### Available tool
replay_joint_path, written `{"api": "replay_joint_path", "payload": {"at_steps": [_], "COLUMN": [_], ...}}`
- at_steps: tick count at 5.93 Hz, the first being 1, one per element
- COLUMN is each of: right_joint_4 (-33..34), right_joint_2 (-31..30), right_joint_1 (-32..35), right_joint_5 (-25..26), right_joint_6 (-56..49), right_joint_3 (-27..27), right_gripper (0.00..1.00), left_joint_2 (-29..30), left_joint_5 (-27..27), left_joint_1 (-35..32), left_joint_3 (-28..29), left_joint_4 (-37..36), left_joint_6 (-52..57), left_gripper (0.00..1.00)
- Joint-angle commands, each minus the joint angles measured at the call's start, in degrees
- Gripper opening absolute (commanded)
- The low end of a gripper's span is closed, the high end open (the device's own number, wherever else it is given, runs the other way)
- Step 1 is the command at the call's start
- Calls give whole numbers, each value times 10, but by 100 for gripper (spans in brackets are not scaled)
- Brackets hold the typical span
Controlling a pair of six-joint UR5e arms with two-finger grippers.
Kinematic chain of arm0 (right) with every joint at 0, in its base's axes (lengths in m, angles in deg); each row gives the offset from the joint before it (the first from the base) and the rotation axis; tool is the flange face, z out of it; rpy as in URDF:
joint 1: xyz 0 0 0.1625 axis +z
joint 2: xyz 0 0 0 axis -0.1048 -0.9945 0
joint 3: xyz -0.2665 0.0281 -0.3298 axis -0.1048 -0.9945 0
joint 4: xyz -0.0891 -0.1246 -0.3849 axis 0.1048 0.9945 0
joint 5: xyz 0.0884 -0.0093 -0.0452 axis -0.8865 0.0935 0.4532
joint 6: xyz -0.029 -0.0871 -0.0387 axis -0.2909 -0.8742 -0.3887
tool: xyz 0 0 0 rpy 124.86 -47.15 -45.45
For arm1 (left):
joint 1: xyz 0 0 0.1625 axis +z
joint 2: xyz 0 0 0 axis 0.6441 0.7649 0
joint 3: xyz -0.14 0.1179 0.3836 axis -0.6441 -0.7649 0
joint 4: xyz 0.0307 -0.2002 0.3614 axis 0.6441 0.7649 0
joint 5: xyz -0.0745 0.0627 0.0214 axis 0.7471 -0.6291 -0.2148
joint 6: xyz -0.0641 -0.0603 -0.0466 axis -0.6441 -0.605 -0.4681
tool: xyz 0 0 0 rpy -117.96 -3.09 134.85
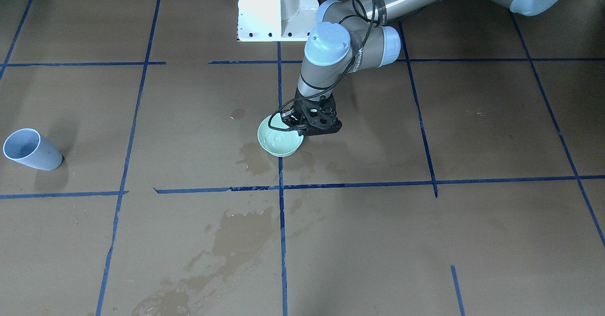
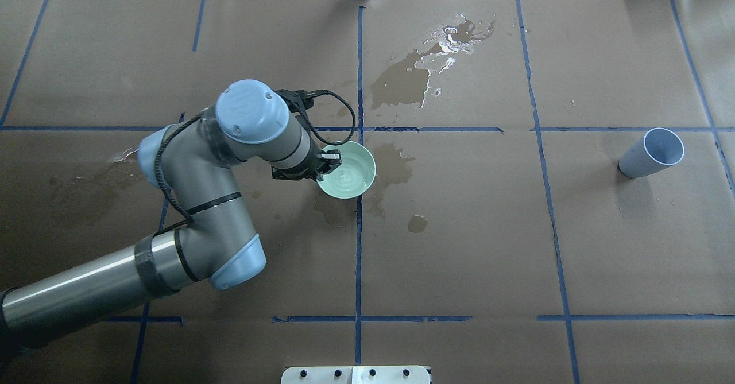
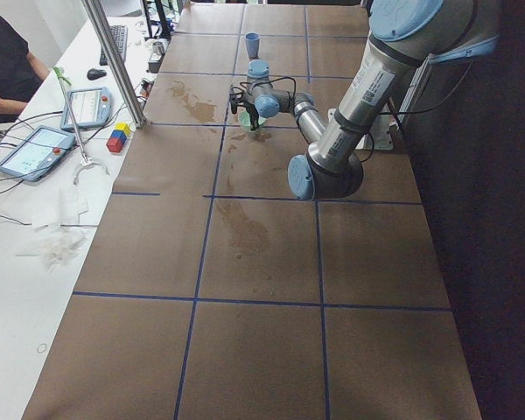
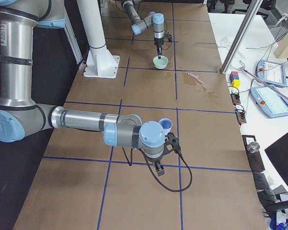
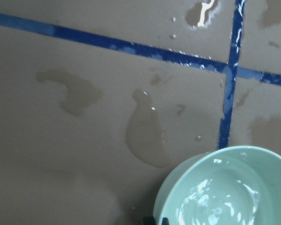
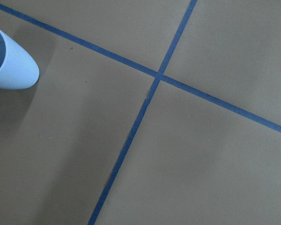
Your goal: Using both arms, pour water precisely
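A mint-green bowl [image 2: 346, 170] stands near the table's middle, with clear water [image 5: 215, 201] glinting inside it. My left gripper [image 2: 327, 163] comes down on the bowl's rim on the left edge, shut on it. Only a black fingertip [image 5: 157, 220] shows in the left wrist view. A pale blue cup [image 2: 652, 153] stands far off on the right side and also shows in the right wrist view [image 6: 9, 61]. My right gripper [image 4: 158, 168] shows only in the exterior right view, hanging over the table close to the cup [image 4: 165, 125]. I cannot tell whether it is open or shut.
Dark wet stains [image 2: 402, 80] lie beyond the bowl and around it [image 1: 253, 158]. Blue tape lines [image 2: 359, 246] grid the brown paper. The white pedestal [image 1: 276, 9] stands at the robot's side. Tablets [image 3: 35, 149] and coloured blocks [image 3: 117, 137] lie along the operators' edge.
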State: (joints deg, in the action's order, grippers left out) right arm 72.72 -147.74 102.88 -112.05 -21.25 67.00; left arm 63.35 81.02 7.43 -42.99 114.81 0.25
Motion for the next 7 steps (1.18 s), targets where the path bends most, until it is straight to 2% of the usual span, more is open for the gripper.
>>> {"api": "replay_joint_path", "payload": {"at_steps": [1, 2, 3, 4, 5, 6, 7], "right_joint_4": [-3, -3, -3, -4, -5, -4, -5], "right_joint_2": [-3, -3, -2, -2, -2, -2, -3], "right_joint_1": [0, 0, 0, 0, 0, 0, 0], "right_joint_5": [-3, -3, -2, -2, -1, -1, -1], "right_joint_6": [1, 2, 2, 2, 2, 2, 2], "right_joint_3": [1, 5, 5, 7, 7, 7, 7], "right_gripper": [100, 100, 100, 100, 100, 100, 100], "left_joint_2": [-63, -110, -165, -213, -254, -278, -311], "left_joint_5": [27, 37, 82, 99, 113, 155, 169], "left_joint_1": [-33, -52, -81, -98, -119, -154, -176], "left_joint_3": [-67, -91, -93, -86, -82, -79, -75], "left_joint_4": [3, 30, 85, 153, 181, 182, 183], "left_joint_6": [45, 68, 74, 75, 75, 85, 160], "left_gripper": [0, 0, 0, 0, 0, 0, 0]}}
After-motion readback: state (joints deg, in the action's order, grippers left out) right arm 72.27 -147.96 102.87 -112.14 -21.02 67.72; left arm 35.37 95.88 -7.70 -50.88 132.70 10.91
